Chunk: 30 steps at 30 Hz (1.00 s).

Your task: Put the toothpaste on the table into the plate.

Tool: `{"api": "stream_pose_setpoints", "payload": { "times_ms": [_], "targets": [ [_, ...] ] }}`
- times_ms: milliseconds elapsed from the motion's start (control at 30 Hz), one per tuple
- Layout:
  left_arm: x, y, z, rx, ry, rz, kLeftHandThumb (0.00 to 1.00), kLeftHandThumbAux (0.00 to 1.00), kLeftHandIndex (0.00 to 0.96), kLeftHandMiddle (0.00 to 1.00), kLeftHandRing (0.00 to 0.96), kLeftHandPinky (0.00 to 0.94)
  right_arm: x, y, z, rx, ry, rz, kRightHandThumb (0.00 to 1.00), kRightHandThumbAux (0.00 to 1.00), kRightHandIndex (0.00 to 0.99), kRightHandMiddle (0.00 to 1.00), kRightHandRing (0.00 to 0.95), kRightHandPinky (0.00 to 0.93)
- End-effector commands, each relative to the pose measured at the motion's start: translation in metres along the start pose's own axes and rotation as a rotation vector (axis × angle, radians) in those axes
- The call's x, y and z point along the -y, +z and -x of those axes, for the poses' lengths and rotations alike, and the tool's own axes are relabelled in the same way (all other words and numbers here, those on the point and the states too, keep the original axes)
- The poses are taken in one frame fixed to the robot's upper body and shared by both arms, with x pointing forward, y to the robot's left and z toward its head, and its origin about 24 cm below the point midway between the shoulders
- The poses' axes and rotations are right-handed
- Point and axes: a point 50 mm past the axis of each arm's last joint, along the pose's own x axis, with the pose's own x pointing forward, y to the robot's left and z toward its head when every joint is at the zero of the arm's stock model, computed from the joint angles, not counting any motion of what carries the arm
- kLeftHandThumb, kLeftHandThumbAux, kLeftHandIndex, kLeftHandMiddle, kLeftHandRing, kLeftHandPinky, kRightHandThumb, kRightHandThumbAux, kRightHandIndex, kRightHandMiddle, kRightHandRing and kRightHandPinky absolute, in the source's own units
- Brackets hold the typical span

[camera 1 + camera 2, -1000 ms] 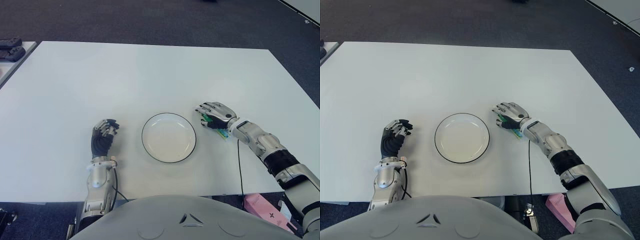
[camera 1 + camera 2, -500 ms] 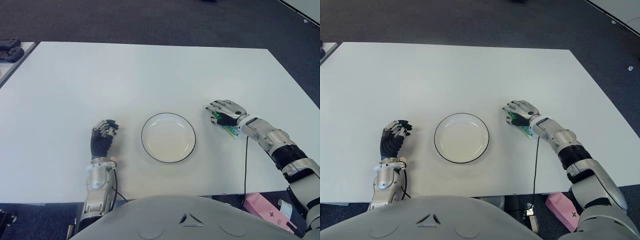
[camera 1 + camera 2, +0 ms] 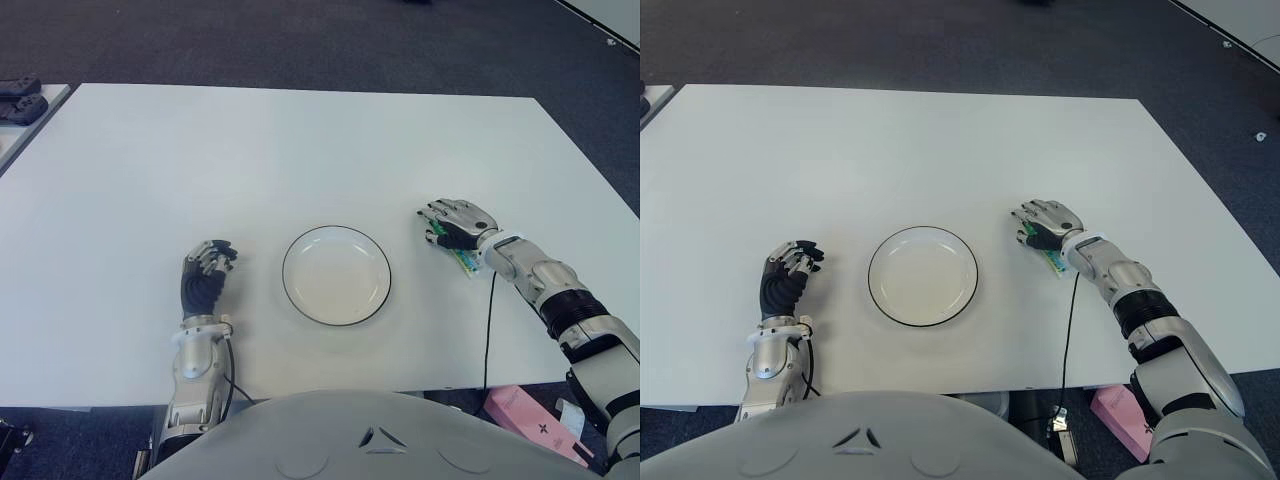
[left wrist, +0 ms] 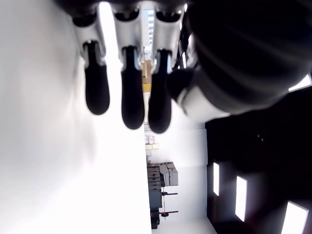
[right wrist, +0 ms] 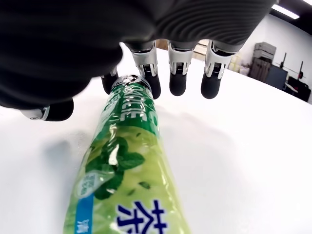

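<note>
The toothpaste [image 5: 124,170] was seen lying on the white table [image 3: 300,150], well to the right of the empty plate [image 3: 336,274]; the right hand [image 3: 455,222] was placed over its cap end, fingers [image 5: 178,80] extended and uncurled, with nothing clasped; the grasping step was judged to be in hand, the tube not yet lifted; next, the fingers would need to be closed around the tube, which would then be raised and carried leftward over the plate; the left hand [image 3: 205,278] was seen left of the plate, its fingers curled on nothing.
</note>
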Motion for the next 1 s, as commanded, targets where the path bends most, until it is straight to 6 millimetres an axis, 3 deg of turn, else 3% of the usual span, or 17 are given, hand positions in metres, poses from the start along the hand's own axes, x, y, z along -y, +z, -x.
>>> {"api": "stream_pose_setpoints", "payload": {
  "times_ms": [33,333,733,800,1000],
  "targets": [
    [-0.001,-0.005,0.003,-0.037,0.011,-0.006,0.704,0.720,0.428,0.503,0.495,0.489,-0.021,0.007,0.003,0.006,0.083,-0.030,0.641,0.117,0.000,0.000,0.000,0.000],
    [-0.002,-0.004,0.005,-0.039,0.012,-0.004,0.705,0.721,0.429,0.504,0.496,0.501,-0.028,0.013,0.004,0.002,0.102,-0.075,0.679,0.156,0.000,0.000,0.000,0.000],
    [-0.003,-0.003,0.006,-0.053,0.013,-0.007,0.704,0.721,0.428,0.493,0.487,0.481,-0.047,0.035,0.000,-0.046,0.070,-0.229,0.711,0.202,0.000,0.000,0.000,0.000],
    [-0.003,-0.002,0.006,-0.054,0.011,-0.006,0.704,0.721,0.428,0.491,0.485,0.476,-0.048,0.042,0.000,-0.058,0.045,-0.264,0.721,0.212,0.000,0.000,0.000,0.028],
    [-0.004,-0.001,0.007,-0.050,0.010,-0.006,0.705,0.720,0.428,0.497,0.489,0.491,-0.049,0.057,0.004,-0.108,-0.036,-0.381,0.777,0.280,0.000,0.000,0.009,0.254]
  ]
}}
